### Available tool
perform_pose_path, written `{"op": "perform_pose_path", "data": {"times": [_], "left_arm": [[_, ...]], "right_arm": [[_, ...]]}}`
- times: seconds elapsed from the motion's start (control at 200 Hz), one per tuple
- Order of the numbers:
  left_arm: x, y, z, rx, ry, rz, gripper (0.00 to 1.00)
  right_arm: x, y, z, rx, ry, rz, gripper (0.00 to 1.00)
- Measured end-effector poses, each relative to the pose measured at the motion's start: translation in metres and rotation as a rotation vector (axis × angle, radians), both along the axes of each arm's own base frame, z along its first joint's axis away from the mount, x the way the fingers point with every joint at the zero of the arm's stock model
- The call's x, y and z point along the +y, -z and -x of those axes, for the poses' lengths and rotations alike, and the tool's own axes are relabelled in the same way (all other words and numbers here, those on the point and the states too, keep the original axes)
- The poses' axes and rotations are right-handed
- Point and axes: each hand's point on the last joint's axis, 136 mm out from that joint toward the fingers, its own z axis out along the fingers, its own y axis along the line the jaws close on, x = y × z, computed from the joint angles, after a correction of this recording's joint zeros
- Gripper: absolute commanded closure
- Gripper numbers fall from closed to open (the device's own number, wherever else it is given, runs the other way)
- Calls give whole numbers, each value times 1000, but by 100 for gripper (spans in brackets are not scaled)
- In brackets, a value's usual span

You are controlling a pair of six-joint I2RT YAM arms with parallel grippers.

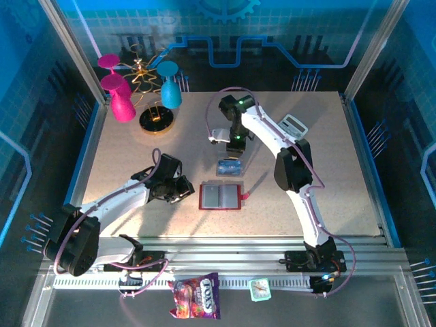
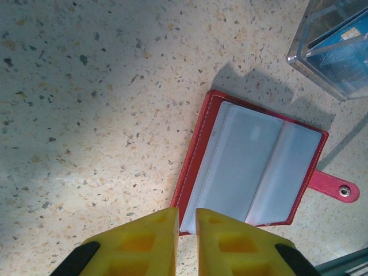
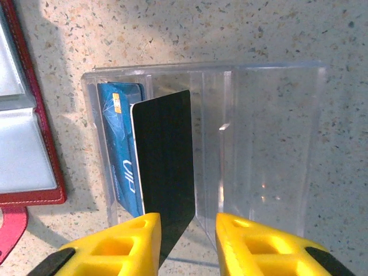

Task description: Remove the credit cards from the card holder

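The red card holder (image 1: 220, 196) lies open and flat on the table, grey pockets up (image 2: 253, 167), with its snap tab (image 2: 336, 187) to the right. My left gripper (image 2: 187, 221) hangs part open over the holder's near-left corner. Just beyond it stands a clear box (image 1: 230, 167) with a blue credit card (image 3: 121, 149) in it. A dark-faced card (image 3: 164, 161) stands upright in the box beside the blue one. My right gripper (image 3: 188, 230) hangs over the box, open. The dark card's lower edge rests against one finger, clear of the other.
A grey calculator (image 1: 293, 125) lies at the back right. Pink goblets (image 1: 121, 95), a teal cup (image 1: 170, 88) and a gold stand (image 1: 158, 119) crowd the back left. A candy bag (image 1: 195, 296) and a small clock (image 1: 259, 289) sit below the table's front rail.
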Motion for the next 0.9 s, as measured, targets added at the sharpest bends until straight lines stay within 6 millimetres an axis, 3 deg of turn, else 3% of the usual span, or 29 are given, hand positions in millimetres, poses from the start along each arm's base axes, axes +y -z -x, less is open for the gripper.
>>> {"op": "perform_pose_path", "data": {"times": [0.26,0.66,0.901], "left_arm": [[-1,-1,-1,-5,1,5,83],[-2,0,-1,-2,5,10,84],[-2,0,-1,-1,5,10,84]], "right_arm": [[-2,-10,3,-27,21,-10,57],[-8,21,8,-7,49,34,52],[-11,20,-3,-74,63,45,54]]}}
